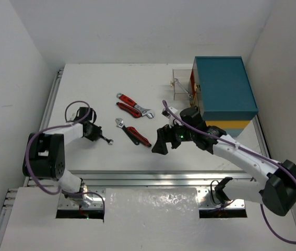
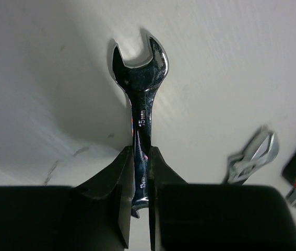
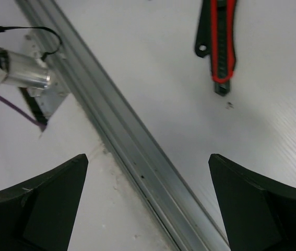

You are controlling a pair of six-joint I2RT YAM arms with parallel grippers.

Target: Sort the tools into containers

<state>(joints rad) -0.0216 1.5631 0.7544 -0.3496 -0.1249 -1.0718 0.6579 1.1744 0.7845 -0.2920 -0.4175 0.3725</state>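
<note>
Left pincer (image 2: 140, 178): jaws closed on the shank of a thin silver spanner (image 2: 140, 99). The pads clamp its lower shank; the open-end head sticks straight out ahead of the fingers, long axis in line with the pincer. Cannot tell whether the spanner is clear of the counter (image 1: 85, 94) or resting on it.

Landmark: teal box (image 1: 225, 86), far right of the counter. From it, the left pincer (image 1: 96, 133) and the spanner (image 1: 106, 140) lie well off to the left and nearer the arm bases. A clear drawer (image 1: 181, 86) stands pulled out at the box's left side, with something silver in it.

Right pincer (image 1: 161, 145): jaws spread wide, holding nothing, hovering just in front of the box and to its left, over the counter's near rail (image 3: 127, 141).

Between the two pincers: two adjustable wrenches (image 1: 133, 132), still loose on the counter.

Judgement: the carry runs from the spanner rightward and away to the drawer. The right arm sits nearer the box, yet the left has the grip.
</note>
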